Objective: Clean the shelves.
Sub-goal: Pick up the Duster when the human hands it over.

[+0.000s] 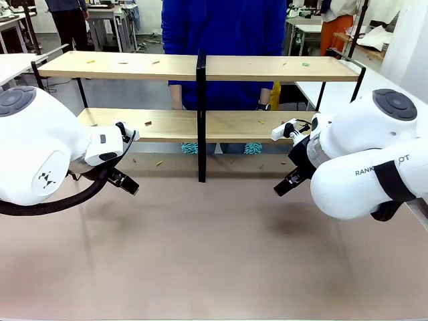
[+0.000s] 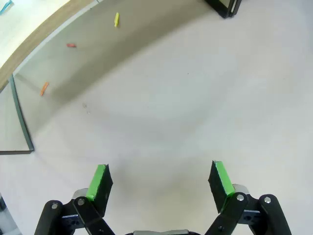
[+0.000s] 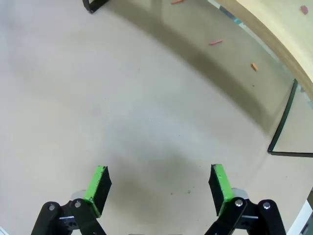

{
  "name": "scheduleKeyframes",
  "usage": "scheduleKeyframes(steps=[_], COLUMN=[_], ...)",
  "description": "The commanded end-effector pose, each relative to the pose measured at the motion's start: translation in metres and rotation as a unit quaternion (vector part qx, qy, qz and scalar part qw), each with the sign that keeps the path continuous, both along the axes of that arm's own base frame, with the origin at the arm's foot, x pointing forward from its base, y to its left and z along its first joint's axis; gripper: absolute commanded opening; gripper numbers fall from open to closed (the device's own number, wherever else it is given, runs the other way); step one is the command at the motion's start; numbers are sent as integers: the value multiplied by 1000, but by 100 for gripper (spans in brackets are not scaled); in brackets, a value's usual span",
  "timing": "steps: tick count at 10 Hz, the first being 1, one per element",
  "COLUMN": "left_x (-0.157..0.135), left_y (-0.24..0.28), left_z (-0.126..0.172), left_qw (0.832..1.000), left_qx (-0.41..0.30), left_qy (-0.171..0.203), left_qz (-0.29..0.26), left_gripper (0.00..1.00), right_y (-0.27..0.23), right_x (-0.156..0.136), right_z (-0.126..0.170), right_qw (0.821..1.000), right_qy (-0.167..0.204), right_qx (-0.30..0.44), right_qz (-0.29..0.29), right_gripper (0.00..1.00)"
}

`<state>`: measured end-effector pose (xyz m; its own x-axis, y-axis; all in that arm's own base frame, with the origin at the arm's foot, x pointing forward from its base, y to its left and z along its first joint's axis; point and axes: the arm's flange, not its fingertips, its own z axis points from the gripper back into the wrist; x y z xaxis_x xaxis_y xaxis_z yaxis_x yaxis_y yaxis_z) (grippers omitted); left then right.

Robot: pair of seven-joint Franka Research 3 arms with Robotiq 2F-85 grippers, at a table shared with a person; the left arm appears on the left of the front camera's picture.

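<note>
Task item: the shelves (image 1: pixel 120 65) span the upper half of the front frame. Their long axis runs left to right, with the central upright (image 1: pixel 200 114) at mid-frame, and they stand on the counter (image 1: pixel 214 261).
Soiling: small coloured scraps (image 1: pixel 148 123) lie on the boards, and more lie on the counter under the lower tier.
Left jaws: spread wide and empty, below the rack's left half at the frame's left, pointing at bare counter.
Right jaws: spread wide and empty, mirrored below the rack's right half.
Bearing, left wrist frame: the lower board (image 2: pixel 29 29) sits in the upper left corner, with an orange scrap (image 2: pixel 71 45) just below it. Both are well apart from the green pads (image 2: pixel 100 181).
Bearing, right wrist frame: the board (image 3: pixel 279 19) sits in the upper right corner, with a pink scrap (image 3: pixel 215 42) below it, also well apart.
Nearer arm: judged equal, as each arm fronts its own half.
Coming move: judged to require a rise and a reach toward the top of the frame.
Person: a blue sleeve (image 1: pixel 175 40) shows behind the rack, top centre.
</note>
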<state>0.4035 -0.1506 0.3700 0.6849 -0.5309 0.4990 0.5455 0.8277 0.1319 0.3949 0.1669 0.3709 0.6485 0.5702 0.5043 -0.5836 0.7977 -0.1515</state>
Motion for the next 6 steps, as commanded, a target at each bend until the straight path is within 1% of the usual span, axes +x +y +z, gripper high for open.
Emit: scheduleKeyframes(steps=[1,6], left_x=[0,0], left_y=[0,0], left_z=[0,0], left_qw=[1000,1000], left_qx=[0,0], left_qy=[0,0], left_qz=[0,0], left_gripper=[100,100], right_y=[0,0], right_x=[0,0], right_z=[0,0], right_qw=[1000,1000], right_qy=[0,0], right_qx=[0,0], right_qz=[0,0], right_gripper=[100,100])
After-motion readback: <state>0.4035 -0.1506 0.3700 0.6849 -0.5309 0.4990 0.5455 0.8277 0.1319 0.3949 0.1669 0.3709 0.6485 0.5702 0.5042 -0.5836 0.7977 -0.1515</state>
